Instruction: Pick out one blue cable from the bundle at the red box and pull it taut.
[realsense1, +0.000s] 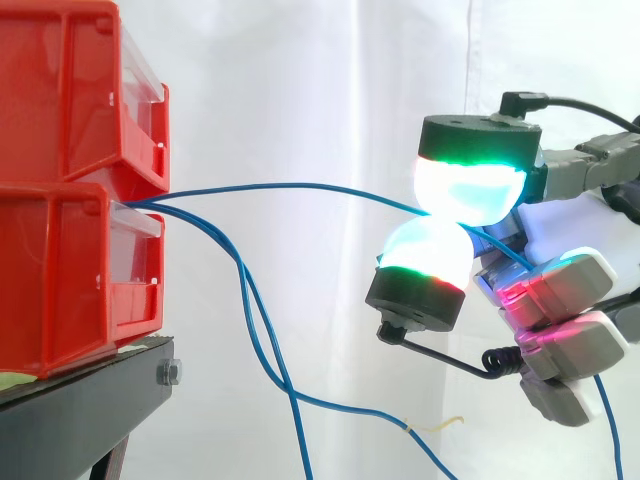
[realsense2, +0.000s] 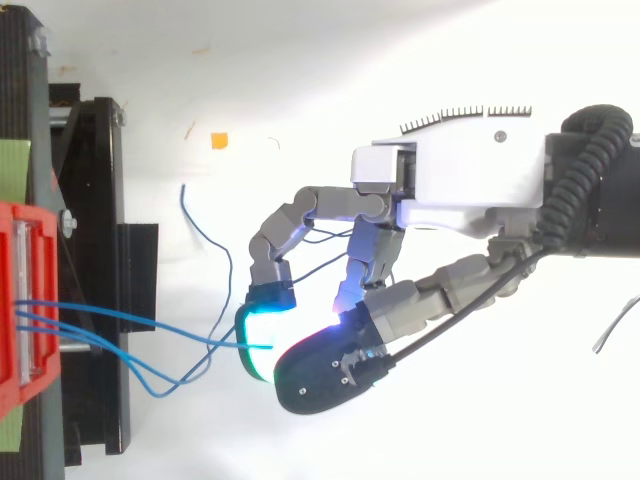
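One robot hand (realsense2: 470, 185), fingertips (realsense1: 470, 190) closed in a pinch on a single blue cable (realsense1: 300, 186). Cable runs near-level to the lower red bin (realsense1: 70, 280), apparently almost taut; other blue cables (realsense1: 265, 340) sag loose beneath, left out so one strand alone takes tension.

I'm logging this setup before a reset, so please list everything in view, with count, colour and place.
red plastic bins: two, red, stacked on the stand at left.
pinched blue cable: one, blue, running nearly level from the lower bin to the hand.
slack blue cables: two, blue, drooping from the lower bin's front.
black metal stand: one, black, under the bins.
white curtain: one, white, behind everything.
small orange square: one, orange, on the white surface past the stand.
robot hand: one, white and grey, from the right; two glowing pads pinch the cable.
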